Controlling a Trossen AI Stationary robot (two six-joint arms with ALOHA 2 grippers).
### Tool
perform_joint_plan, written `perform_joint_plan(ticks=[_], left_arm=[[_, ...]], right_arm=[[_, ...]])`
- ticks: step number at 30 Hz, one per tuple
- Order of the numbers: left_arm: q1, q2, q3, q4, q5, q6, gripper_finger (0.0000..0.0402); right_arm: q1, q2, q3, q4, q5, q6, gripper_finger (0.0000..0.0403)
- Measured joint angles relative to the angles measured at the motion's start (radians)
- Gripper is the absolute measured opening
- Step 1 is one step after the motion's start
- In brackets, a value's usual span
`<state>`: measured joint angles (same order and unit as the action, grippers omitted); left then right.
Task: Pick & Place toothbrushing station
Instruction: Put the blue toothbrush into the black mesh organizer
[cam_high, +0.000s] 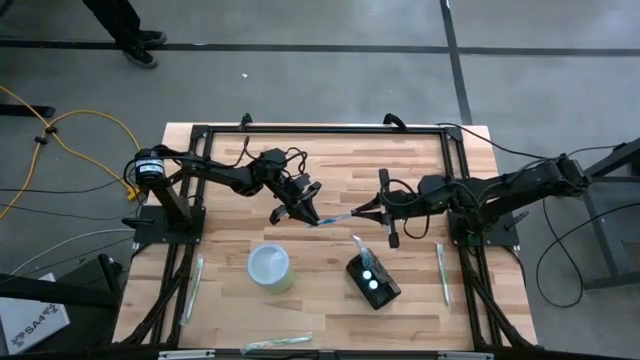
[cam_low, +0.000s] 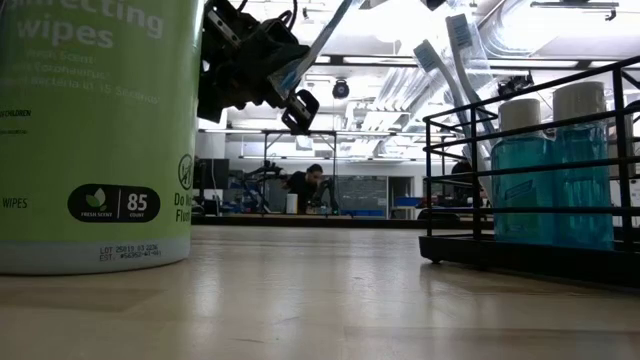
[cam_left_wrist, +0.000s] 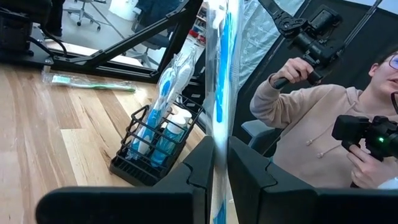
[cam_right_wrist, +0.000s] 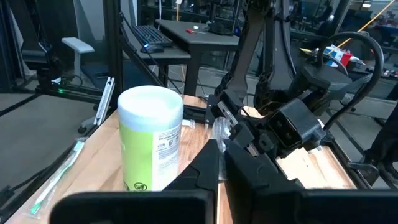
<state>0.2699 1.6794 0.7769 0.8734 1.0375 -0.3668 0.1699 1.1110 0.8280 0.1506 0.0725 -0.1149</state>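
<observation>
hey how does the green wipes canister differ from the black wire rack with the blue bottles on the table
The green wipes canister is a solid round tub with a white lid; the black wire rack is an open rectangular frame.
The canister stands nearer the left arm's side; the rack nearer the right arm's.
The canister is closed on top, with nothing sticking out of it; the rack holds blue bottles and a wrapped toothbrush standing up out of it.
Both stand upright on the wooden table.

The toothbrushing station (cam_high: 372, 282) is a small black wire-frame caddy standing upright on the wooden table at about four o'clock from its centre. It holds two blue bottles with white caps (cam_low: 555, 165) and upright toothbrushes (cam_left_wrist: 163, 102).
</observation>
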Motion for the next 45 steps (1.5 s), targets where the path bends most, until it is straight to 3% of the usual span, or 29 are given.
perform_joint_plan(ticks=[45], left_arm=[[0.003,0.000,0.000,0.003,-0.009,0.000,0.0034]], right_arm=[[0.000,0.000,0.000,-0.003,-0.004,0.013,0.0003]])
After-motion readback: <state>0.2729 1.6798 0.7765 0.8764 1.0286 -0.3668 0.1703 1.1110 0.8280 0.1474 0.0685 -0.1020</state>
